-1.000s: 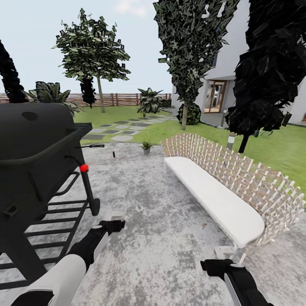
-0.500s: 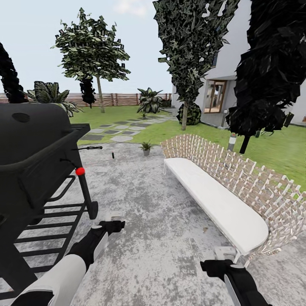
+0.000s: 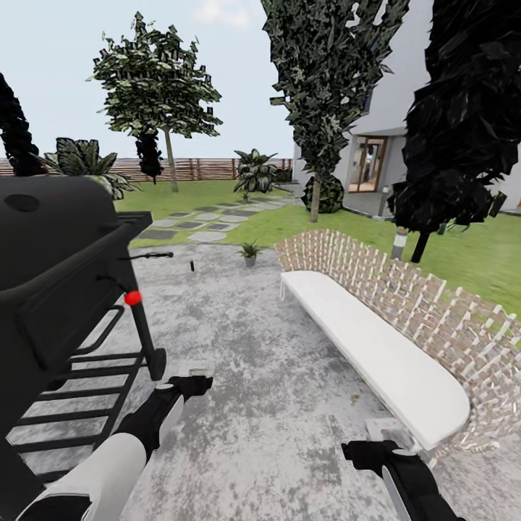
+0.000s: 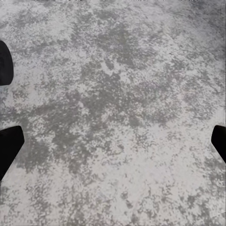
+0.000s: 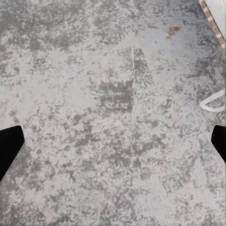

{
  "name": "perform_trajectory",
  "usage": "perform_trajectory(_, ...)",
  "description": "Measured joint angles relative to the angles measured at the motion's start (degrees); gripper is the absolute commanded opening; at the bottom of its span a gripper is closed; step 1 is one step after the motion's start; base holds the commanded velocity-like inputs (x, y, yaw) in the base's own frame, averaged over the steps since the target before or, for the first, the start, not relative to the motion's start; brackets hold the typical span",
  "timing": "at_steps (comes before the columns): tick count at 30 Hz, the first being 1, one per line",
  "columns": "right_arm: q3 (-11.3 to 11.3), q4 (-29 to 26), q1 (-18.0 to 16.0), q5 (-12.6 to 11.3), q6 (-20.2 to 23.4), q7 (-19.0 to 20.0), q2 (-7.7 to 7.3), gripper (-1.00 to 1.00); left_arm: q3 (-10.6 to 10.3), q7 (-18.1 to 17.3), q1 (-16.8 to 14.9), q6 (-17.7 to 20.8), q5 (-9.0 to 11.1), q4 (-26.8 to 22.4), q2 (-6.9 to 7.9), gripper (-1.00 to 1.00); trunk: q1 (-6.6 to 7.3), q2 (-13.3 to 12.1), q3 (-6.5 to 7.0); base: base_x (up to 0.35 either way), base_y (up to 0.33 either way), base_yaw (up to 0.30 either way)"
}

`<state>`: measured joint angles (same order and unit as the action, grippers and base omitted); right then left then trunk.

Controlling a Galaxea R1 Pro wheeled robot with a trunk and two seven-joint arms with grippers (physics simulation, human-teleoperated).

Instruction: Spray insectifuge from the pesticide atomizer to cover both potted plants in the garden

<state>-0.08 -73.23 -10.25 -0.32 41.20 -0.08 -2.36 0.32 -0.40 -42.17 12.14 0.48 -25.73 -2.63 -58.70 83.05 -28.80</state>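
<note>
The upright atomizer (image 3: 192, 265) is seen far beyond the grill (image 3: 58, 275), nearer the left gripper (image 3: 189, 378); both grippers are spread, empty.

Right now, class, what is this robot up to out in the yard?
It is handling nothing yet. Both arms hang low over the grey paved patio, the left end effector and the right end effector each open and empty. A black grill stands at its left, a white bench at its right. Far ahead lie a small dark bottle and one potted plant.
</note>
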Motion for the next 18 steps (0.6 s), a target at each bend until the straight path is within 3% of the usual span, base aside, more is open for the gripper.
perform_trajectory(11,0.01,-0.09,0.02,-0.04,0.02,0.00,0.00,1.00,-0.05,0.00,0.01,0.00,0.00,0.00,0.00,1.00,0.00,0.00,-0.08,0.344,0.005,0.020)
perform_trajectory(18,0.06,-0.09,-0.01,-0.05,0.00,0.00,0.01,1.00,-0.16,0.00,0.01,0.01,0.00,-0.02,0.01,1.00,0.00,0.00,-0.41,0.345,0.000,0.179)
